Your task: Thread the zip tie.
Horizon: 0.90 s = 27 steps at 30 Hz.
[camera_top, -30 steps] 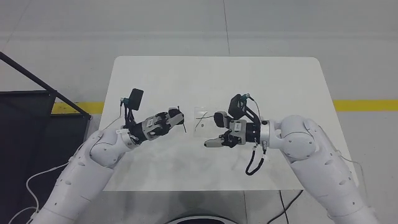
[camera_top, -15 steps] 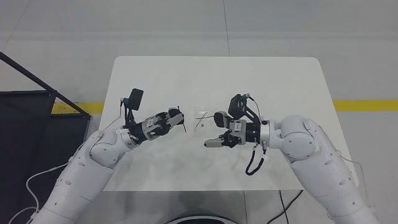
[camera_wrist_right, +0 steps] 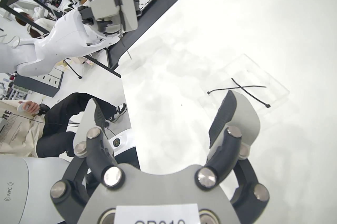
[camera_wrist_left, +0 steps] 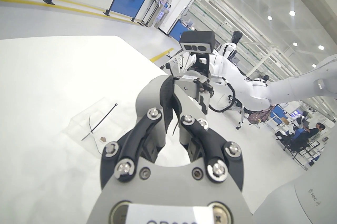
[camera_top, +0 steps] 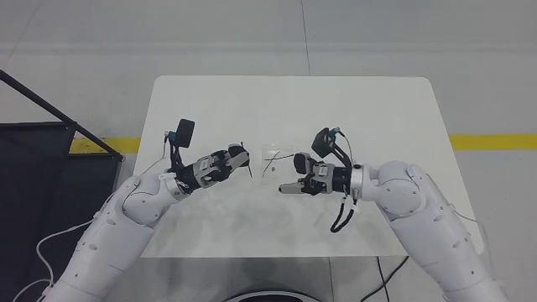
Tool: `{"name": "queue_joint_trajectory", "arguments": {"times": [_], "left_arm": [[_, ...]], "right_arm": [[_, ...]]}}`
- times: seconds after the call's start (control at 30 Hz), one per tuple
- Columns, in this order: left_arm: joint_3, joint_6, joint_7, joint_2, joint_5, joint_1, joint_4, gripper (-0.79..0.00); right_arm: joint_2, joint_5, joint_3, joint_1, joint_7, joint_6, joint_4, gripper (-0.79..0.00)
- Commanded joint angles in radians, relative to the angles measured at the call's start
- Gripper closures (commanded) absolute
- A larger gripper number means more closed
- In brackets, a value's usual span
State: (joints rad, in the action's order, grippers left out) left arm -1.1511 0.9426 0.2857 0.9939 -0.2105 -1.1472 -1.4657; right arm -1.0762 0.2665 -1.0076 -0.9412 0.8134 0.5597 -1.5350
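Top view: the left gripper (camera_top: 239, 158) is pinching a zip tie (camera_top: 242, 146) between fully closed fingers, and the thin black strip is sticking out past the fingertips. The right gripper (camera_top: 287, 175) is facing it, well apart, with its fingers spread wide and gripping nothing. A clear tray (camera_top: 273, 146) is lying on the table (camera_top: 377, 109) between the two grippers, and loose ties (camera_top: 270, 164) are lying in it, just ahead of the right gripper. Left wrist view: the left gripper (camera_wrist_left: 170, 96) is pressing its ribbed pads together on the zip tie (camera_wrist_left: 175, 127), whose tail is hanging down between the finger bases. The tray (camera_wrist_left: 76, 117) with its loose ties (camera_wrist_left: 104, 118) is lying beside the fingertips, apart from them. Right wrist view: the right gripper (camera_wrist_right: 163, 114) is standing wide open above the table (camera_wrist_right: 237, 12), with the tray (camera_wrist_right: 273, 85) and two crossed loose ties (camera_wrist_right: 243, 88) just beyond one fingertip. Farther off, the left gripper (camera_wrist_right: 122, 12) is holding the zip tie (camera_wrist_right: 128, 54), whose end is dangling below it.
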Motion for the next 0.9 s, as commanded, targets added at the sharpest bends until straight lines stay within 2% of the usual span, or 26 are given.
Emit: {"name": "queue_joint_trajectory", "arguments": {"times": [0.0,0.2,0.3,0.6,0.87], "left_arm": [[-0.001,0.014,-0.001,0.001,-0.001,0.002,0.012,0.0],[0.0,0.053,0.001,0.004,0.004,0.006,0.052,0.0],[-0.001,0.053,0.003,0.005,0.003,0.008,0.059,0.0],[-0.001,0.053,0.003,0.005,0.003,0.008,0.059,0.0],[-0.001,0.053,0.003,0.005,0.003,0.008,0.059,0.0]], "right_arm": [[-0.004,-0.024,0.013,0.017,0.02,-0.026,0.019,-0.785],[-0.027,-0.03,0.06,0.097,0.01,-0.169,0.112,-0.785],[-0.033,-0.056,0.065,0.109,-0.01,-0.133,0.132,-0.785],[-0.033,-0.056,0.065,0.109,-0.01,-0.133,0.132,-0.785],[-0.046,0.01,0.094,0.134,-0.002,-0.324,0.129,-0.785]]}}
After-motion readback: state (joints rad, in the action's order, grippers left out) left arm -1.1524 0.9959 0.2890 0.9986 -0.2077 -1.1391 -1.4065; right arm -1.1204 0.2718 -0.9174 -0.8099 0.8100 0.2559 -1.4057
